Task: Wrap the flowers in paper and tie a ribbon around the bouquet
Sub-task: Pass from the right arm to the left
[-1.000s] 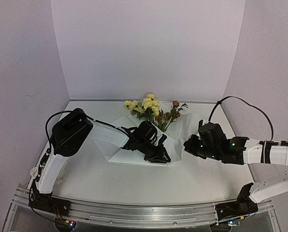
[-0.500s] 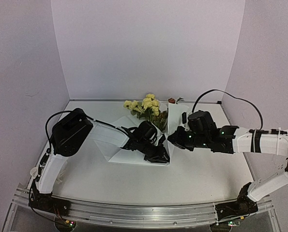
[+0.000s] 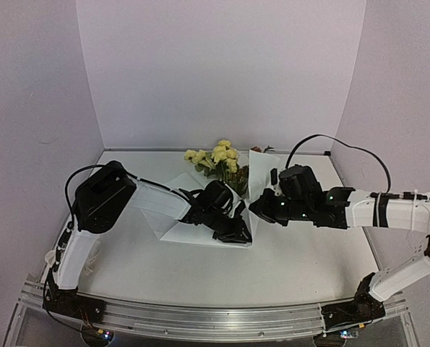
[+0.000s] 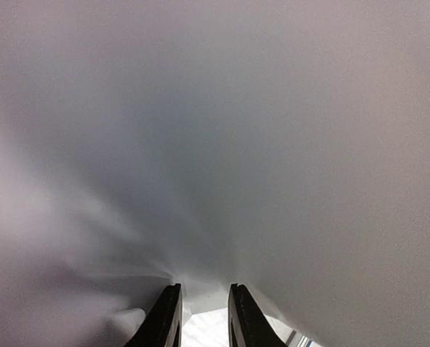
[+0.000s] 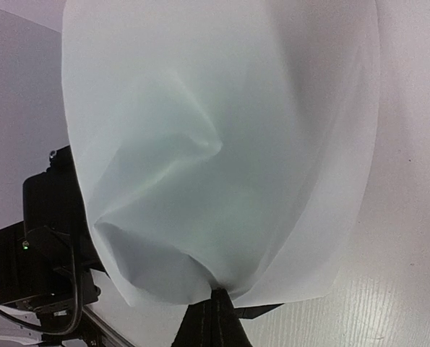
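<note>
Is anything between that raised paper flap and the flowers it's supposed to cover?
No object lies between the paper flap and the flowers; lower down, the left tool rests right beside it.

Pale tabletop (image 3: 200, 267) — lilac-white walls (image 3: 222, 72) on three sides, aluminium rail (image 3: 215, 318) along near edge

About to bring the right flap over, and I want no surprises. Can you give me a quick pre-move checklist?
1. Right end effector gripping the paper flap: ok, shut on its edge.
2. Left end effector pinching the paper low down: not ok, it is open.
3. Yellow flowers showing above the paper: ok.
4. Flap folded across the flowers: not ok, it stands raised.
5. Ribbon located: ok, on the table by the left arm's base.
</note>
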